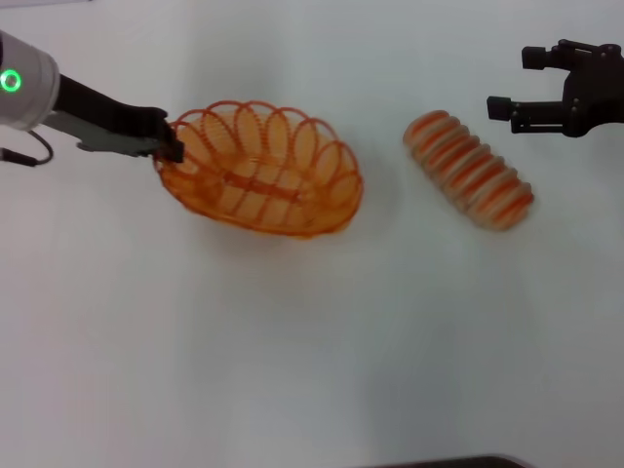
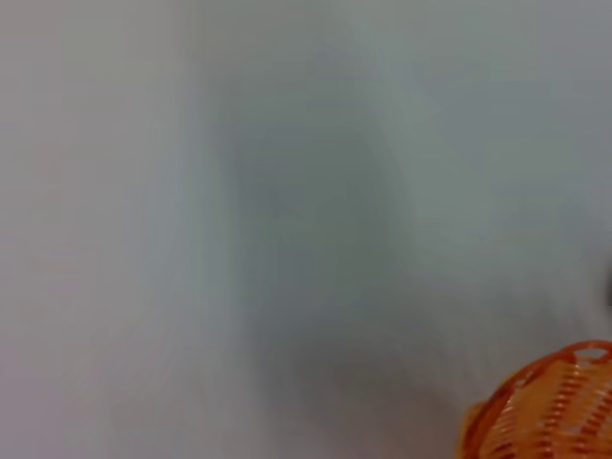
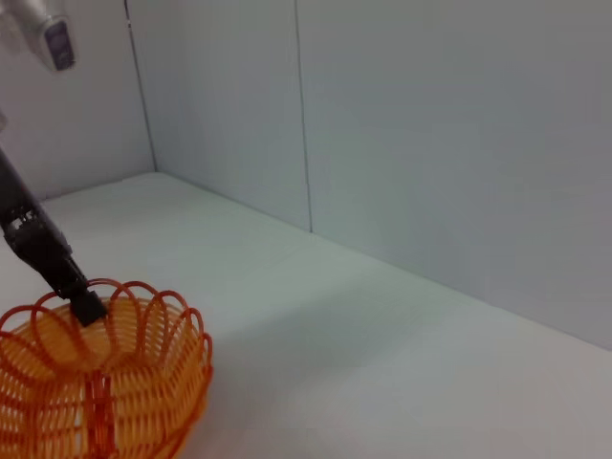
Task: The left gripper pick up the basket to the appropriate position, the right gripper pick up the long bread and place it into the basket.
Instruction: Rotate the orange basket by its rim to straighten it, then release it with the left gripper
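Observation:
The orange wire basket (image 1: pixel 258 168) sits left of centre on the white table. My left gripper (image 1: pixel 172 142) comes in from the left and is shut on the basket's left rim. The right wrist view shows the same grip, with the left gripper (image 3: pixel 84 304) on the basket's (image 3: pixel 105 382) looped rim. A corner of the basket (image 2: pixel 550 406) shows in the left wrist view. The long bread (image 1: pixel 468 168), tan with orange-red stripes, lies slantwise to the right of the basket, apart from it. My right gripper (image 1: pixel 515 83) is open and empty, hovering just behind the bread's right part.
The white table (image 1: pixel 312 341) stretches bare towards the front. A pale wall (image 3: pixel 430 143) stands behind the table in the right wrist view. A dark edge (image 1: pixel 458 462) shows at the bottom of the head view.

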You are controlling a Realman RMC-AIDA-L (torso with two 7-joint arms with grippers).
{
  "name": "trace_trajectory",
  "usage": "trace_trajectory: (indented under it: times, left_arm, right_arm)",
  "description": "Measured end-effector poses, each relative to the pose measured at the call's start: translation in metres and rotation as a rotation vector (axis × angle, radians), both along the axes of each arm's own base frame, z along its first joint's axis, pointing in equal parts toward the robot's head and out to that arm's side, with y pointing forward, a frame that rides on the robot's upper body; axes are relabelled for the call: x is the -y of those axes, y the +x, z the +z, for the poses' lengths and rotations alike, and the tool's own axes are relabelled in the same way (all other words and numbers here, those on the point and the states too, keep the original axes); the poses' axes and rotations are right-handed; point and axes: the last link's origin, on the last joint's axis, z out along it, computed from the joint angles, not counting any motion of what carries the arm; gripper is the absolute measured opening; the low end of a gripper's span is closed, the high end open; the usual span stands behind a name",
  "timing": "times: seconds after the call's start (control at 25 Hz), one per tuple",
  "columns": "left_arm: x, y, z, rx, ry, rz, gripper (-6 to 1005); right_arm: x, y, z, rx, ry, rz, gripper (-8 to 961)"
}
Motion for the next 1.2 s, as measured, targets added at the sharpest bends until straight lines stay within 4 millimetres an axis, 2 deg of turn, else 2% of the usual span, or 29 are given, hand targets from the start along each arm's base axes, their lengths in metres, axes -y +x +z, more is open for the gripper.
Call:
trace_trajectory:
  times: [0.16,0.48,1.2]
  left_arm:
    - [0.003,-0.003,-0.007,0.078,0.055,0.024,87]
    - [0.004,-0.017,-0.017,0.11,0.139,0.052,82]
    - [0.007,-0.029,-0.039,0.159,0.185,0.106,82]
  right_arm:
    - [-0.004,0.0,-0.001,0.0,0.024,-0.011,928]
    - [-0.008,0.0,0.0,-0.013,0.056,-0.023,928]
    - [-0.011,0.003,-0.002,-0.02,0.082,-0.058,929]
